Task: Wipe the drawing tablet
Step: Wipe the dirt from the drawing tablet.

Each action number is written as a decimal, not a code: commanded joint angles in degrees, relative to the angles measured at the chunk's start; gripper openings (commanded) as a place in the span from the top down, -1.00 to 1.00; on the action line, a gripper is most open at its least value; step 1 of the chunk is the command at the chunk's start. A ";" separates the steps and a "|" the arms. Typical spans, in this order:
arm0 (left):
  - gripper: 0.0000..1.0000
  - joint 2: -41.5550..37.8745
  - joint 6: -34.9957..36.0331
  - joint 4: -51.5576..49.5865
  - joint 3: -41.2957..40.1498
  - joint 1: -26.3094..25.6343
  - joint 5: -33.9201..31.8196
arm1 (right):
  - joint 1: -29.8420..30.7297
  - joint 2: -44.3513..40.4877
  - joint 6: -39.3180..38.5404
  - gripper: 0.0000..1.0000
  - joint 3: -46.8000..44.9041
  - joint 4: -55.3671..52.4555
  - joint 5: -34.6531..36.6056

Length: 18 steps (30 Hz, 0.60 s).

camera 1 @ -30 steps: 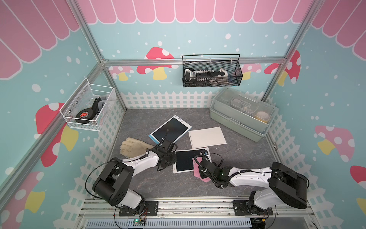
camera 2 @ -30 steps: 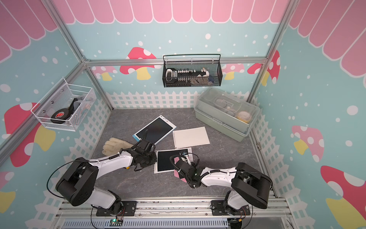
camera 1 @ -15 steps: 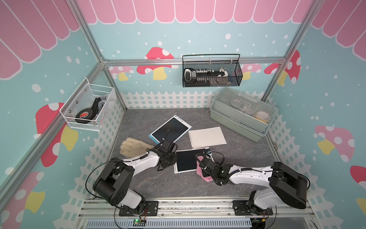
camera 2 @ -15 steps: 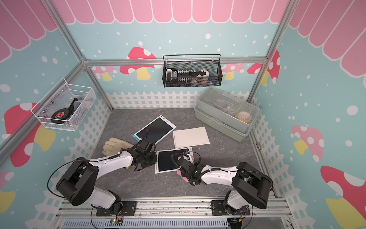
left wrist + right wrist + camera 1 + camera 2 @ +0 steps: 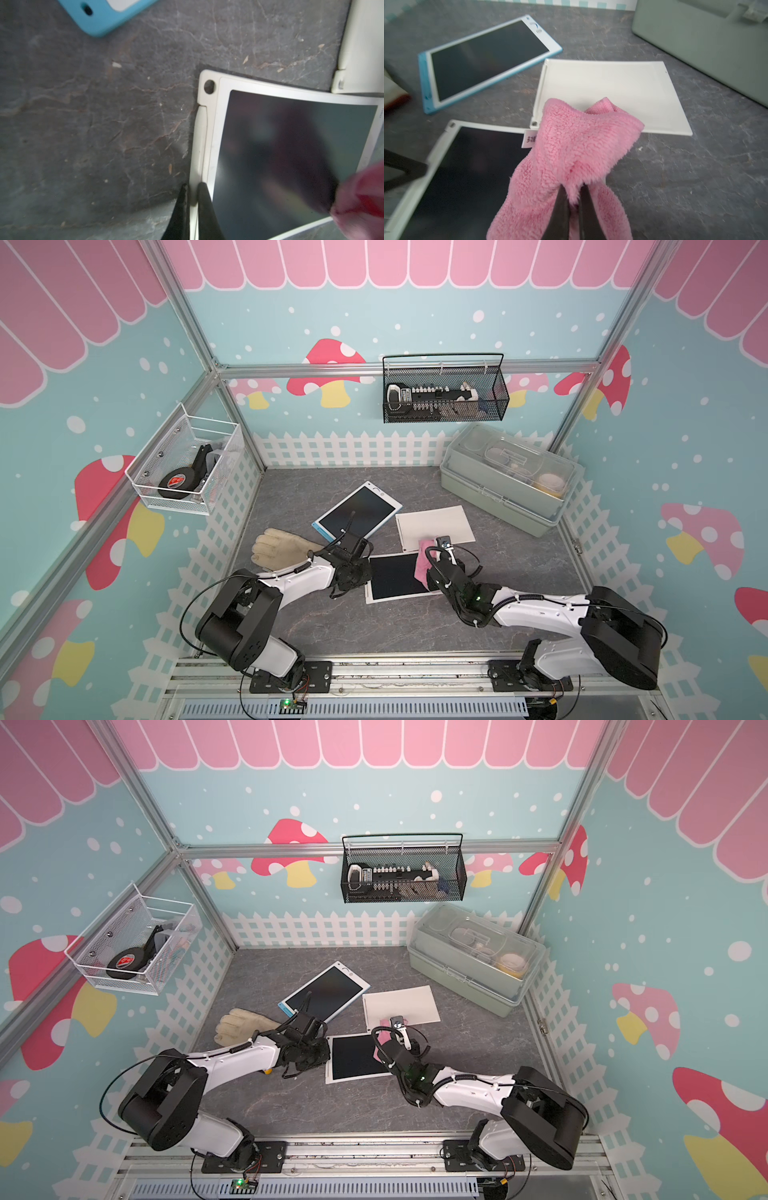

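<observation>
though likely light, stiff, slick, hold tablet (image 5: 395, 578) by white rim, lower centre, pinched in closed left gripper (image 5: 193, 187); wipe with cloth (image 5: 581, 141) clamped in closed right gripper (image 5: 574, 195).

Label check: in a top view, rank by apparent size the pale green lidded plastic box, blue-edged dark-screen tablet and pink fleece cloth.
1. Pale green lidded plastic box
2. Blue-edged dark-screen tablet
3. Pink fleece cloth, partly hidden
</observation>
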 commanded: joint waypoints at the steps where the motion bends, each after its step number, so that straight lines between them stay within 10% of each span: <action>1: 0.86 4.58 0.11 -9.81 -3.51 -0.57 0.96 | 0.20 1.34 2.52 1.00 -4.03 3.02 4.32; 18: 0.87 5.37 0.00 -9.85 -3.15 -0.67 0.96 | 8.35 11.83 13.84 1.00 -3.42 2.85 0.89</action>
